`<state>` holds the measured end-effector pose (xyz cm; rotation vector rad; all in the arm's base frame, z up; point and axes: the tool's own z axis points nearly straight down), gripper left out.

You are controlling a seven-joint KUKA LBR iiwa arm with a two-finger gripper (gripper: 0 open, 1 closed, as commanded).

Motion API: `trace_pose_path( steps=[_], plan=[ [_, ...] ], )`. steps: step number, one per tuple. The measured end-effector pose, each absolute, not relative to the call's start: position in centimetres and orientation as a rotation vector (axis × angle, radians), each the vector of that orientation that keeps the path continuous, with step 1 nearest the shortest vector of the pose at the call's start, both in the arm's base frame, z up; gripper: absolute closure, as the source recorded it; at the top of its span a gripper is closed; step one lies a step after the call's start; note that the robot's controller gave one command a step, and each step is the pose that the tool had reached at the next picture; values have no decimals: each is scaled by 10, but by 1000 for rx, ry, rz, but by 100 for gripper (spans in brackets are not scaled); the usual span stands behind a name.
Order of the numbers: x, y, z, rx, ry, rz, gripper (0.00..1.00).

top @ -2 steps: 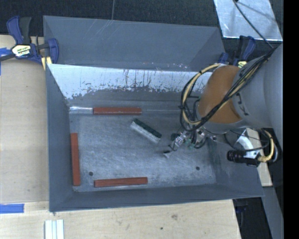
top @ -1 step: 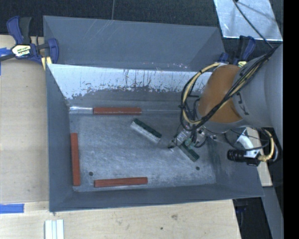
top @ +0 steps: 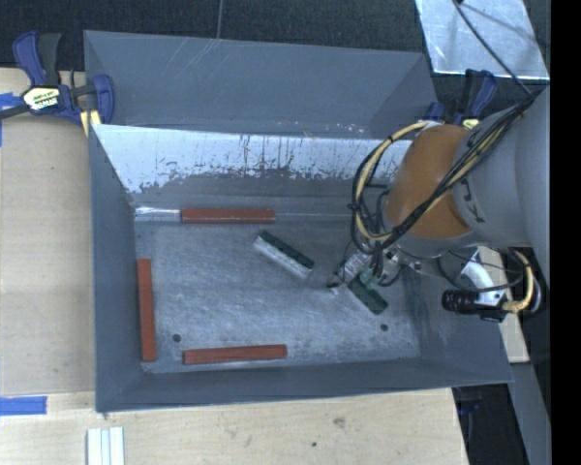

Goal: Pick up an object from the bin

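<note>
Bin (top: 116, 289): dull grey metal, floor mottled a lighter grey. Its back wall carries rust-brown streaks (top: 242, 158), vertical, with specks. Three bars on the floor, all brick red: rear bar (top: 228, 215), left bar (top: 146, 310), front bar (top: 234, 355). Oblong piece (top: 284, 254) mid-floor: pale grey with a dark green-black edge. Small piece (top: 372, 297) at the hand (top: 360, 275): dark green. Hand: silver-grey. Wrist cover (top: 429, 182): orange-brown. Cables (top: 368, 168): yellow and black.

Arm (top: 508, 187) in from the right, orange-covered wrist (top: 431, 187) low, angled down-left.

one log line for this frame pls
gripper: low, right of bin floor | at it: dark green block | mid-floor: grey-green oblong | grasp: unconfirmed
</note>
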<state>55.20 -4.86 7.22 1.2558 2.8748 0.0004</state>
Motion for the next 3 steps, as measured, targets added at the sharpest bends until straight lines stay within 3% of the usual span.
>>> trace_pose_path(
  steps=[1, 2, 3],
  plan=[
    [553, -49, 73, 1251, 2876, -1, 100],
    [554, -50, 111, 1246, 2877, 2, 100],
    [555, -51, 127, 1240, 2880, 2, 100]
  ],
)
